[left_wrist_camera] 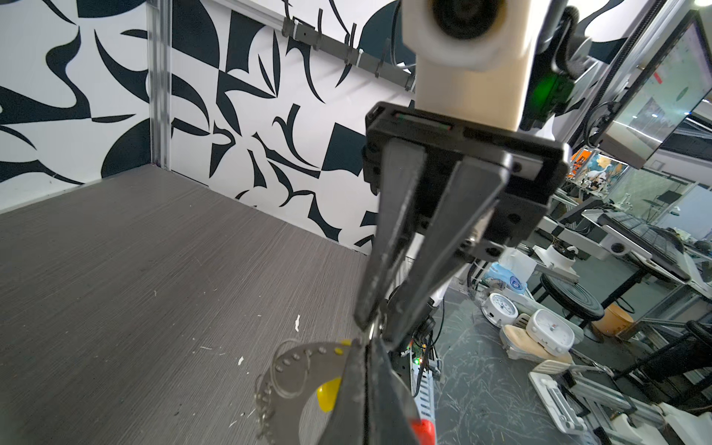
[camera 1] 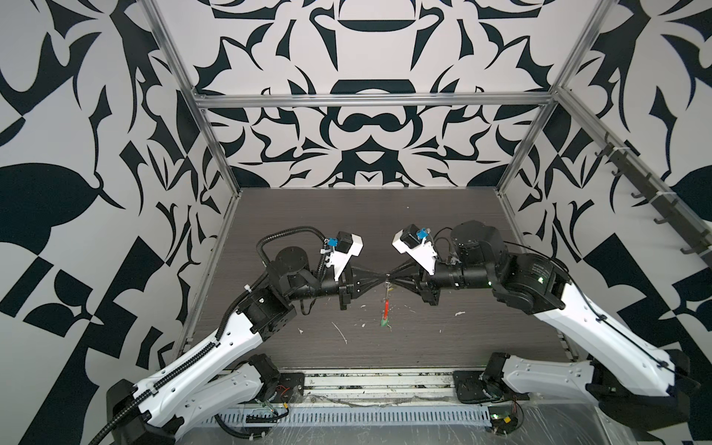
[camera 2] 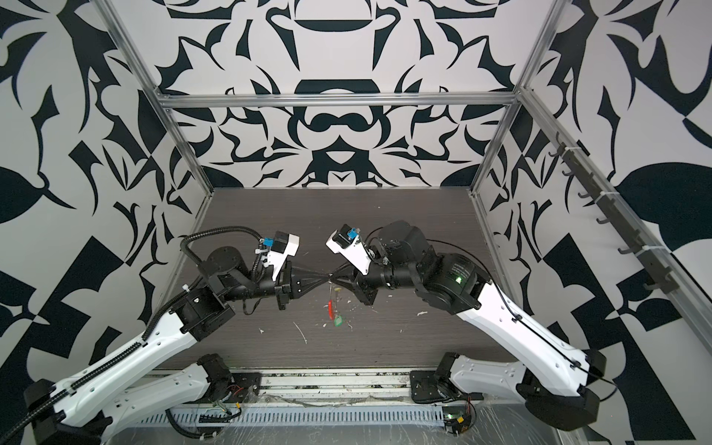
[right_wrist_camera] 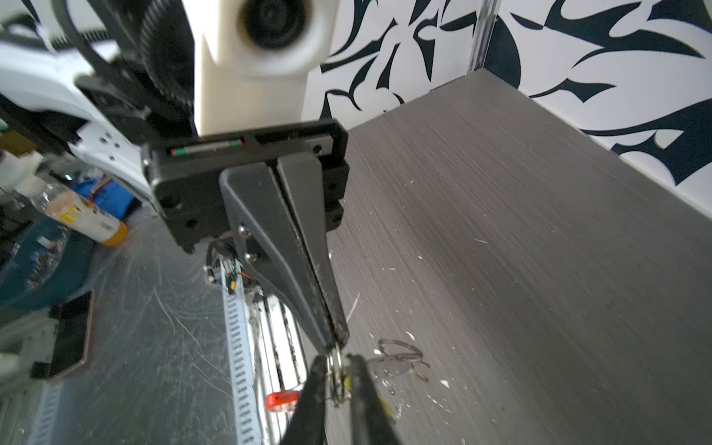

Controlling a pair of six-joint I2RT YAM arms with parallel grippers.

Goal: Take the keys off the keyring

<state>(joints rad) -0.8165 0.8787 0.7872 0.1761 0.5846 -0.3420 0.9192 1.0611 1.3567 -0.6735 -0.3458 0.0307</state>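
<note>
**Light, loose bunch pinched at its top coil**

The left pincer (right_wrist_camera: 338, 337) is closed tight, its tips nipping a small silver coil at the top of the keyring (right_wrist_camera: 336, 371). The right pincer (left_wrist_camera: 375, 330) meets it tip to tip. Its jaws stand a narrow way apart with that same coil between them, and it does not look clamped.

Both hang above the middle of the worktop (camera 1: 346, 231), and the bunch dangles below them: first the red sleeve (camera 2: 330, 308), then the green tag (camera 2: 338, 321) lowest of all. A flat grey metal piece with dimples and yellow spots sits just beside the left tips. It is probably the key (left_wrist_camera: 300, 362), though that view is too close and blurred to be sure.

The whole bunch should be light. The wire looks thin, stiff and springy, and smooth enough to slip or twist in a pinch, while the hanging parts are free to swing. A hold on bare wire close to the coil seems best for the keyring. The tag is best taken across its flat faces and the key by its broad head.
</note>
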